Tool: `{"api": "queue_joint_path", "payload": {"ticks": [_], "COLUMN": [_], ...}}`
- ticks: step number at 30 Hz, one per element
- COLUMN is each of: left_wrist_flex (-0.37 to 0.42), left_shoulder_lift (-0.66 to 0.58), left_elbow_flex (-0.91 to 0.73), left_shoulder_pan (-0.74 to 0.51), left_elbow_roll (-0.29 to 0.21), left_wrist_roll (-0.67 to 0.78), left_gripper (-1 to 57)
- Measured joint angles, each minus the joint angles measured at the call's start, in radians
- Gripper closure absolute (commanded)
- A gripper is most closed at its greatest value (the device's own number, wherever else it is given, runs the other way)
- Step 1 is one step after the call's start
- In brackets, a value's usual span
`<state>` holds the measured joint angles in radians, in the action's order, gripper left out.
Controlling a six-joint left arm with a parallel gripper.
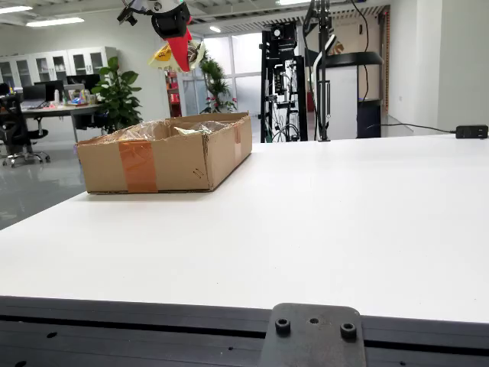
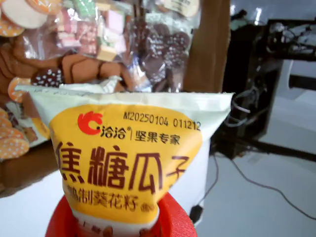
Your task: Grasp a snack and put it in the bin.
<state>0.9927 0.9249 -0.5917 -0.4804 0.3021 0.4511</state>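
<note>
Snack packet (image 2: 129, 163) sits pinched between the red jaws, closed on its lower end, its sealed top edge standing clear of them. It is yellow and white with brown Chinese lettering. The gripper (image 1: 180, 47) hangs high above the cardboard box (image 1: 164, 153) on the white desk (image 1: 344, 222).

place: office-lab | evidence: desks (image 1: 57, 109), office chair (image 1: 15, 134), equipment rack (image 1: 283, 84)
</note>
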Motion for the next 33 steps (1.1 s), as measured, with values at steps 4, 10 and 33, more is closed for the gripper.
{"api": "queue_joint_path", "payload": {"ticks": [4, 10, 33], "left_wrist_flex": [0.067, 0.178, 0.325], "left_shoulder_lift": [0.075, 0.219, 0.375], "left_elbow_flex": [0.135, 0.395, 0.793], "left_shoulder_pan": [0.013, 0.02, -0.226], "left_elbow_roll": [-0.003, -0.005, -0.008], "left_wrist_roll": [-0.016, -0.062, -0.164], "left_gripper": [20.6, 15.4, 51.2]}}
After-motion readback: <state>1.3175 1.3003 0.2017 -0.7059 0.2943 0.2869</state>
